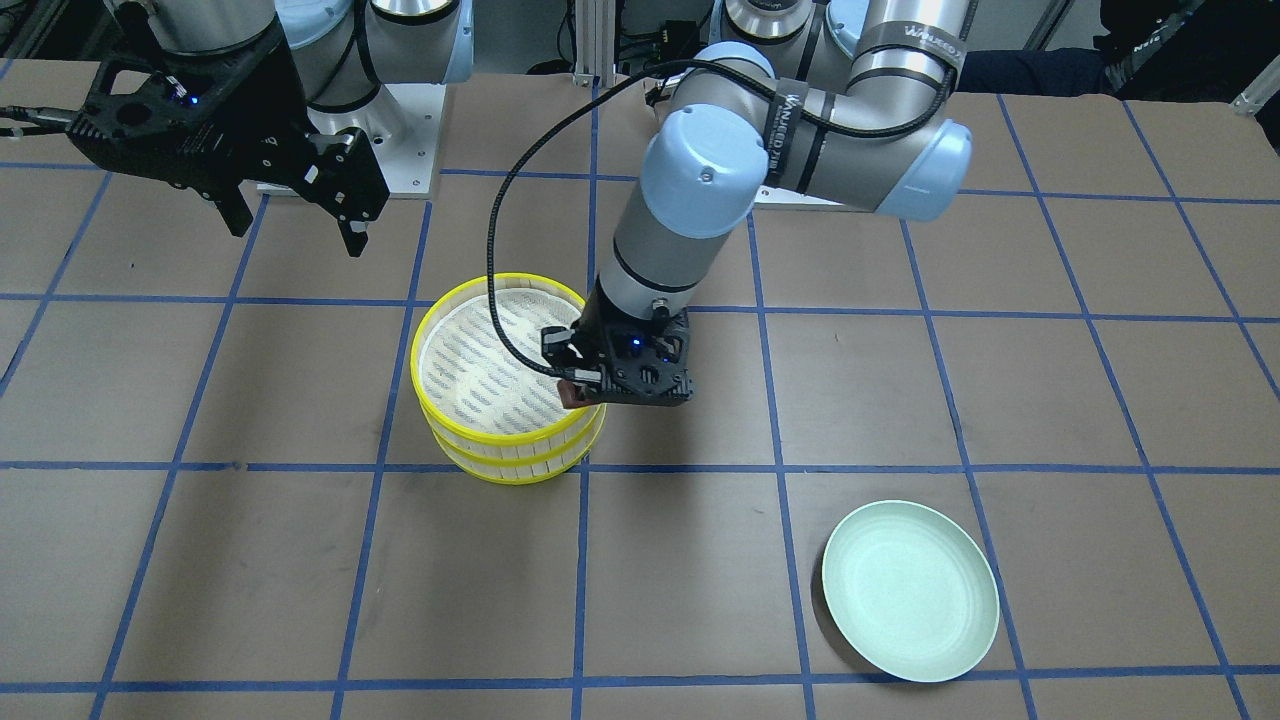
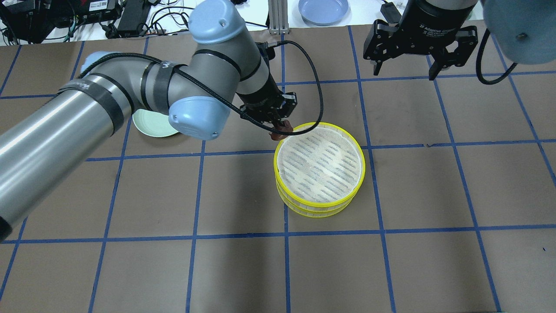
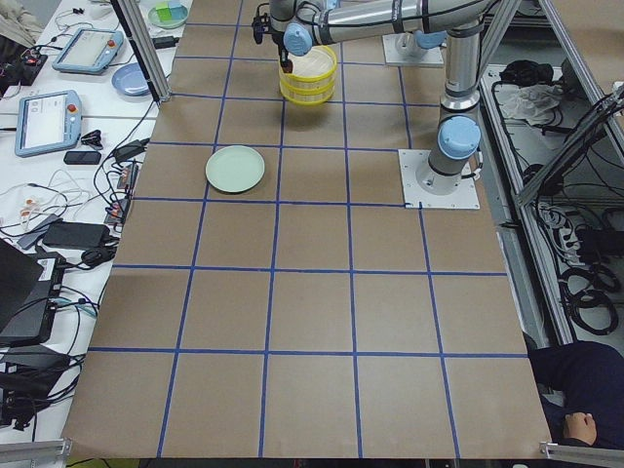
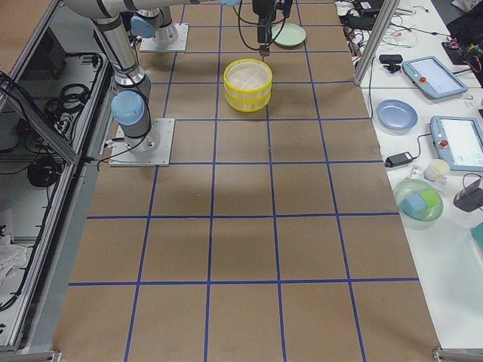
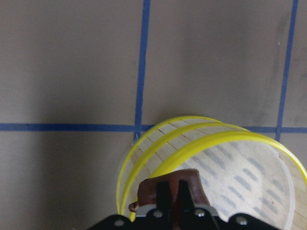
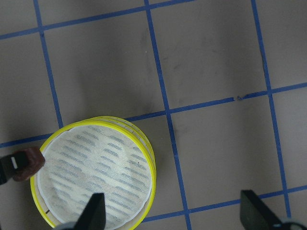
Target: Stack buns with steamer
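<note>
A two-tier yellow-rimmed steamer (image 1: 505, 385) with a woven cream liner on top stands mid-table; it also shows in the overhead view (image 2: 319, 163). My left gripper (image 1: 582, 392) is shut on the dark reddish-brown bun (image 1: 572, 393) and holds it at the steamer's rim on the plate side, just above the top tier. The bun also shows in the overhead view (image 2: 280, 133) and in the left wrist view (image 5: 168, 188). My right gripper (image 1: 297, 225) is open and empty, high over the table, back from the steamer. The cream-white bun is out of view.
A pale green plate (image 1: 910, 590) lies empty on the table on my left side, away from the steamer. A blue plate (image 2: 323, 8) sits beyond the table's far edge. The arm bases stand on the robot's side of the table.
</note>
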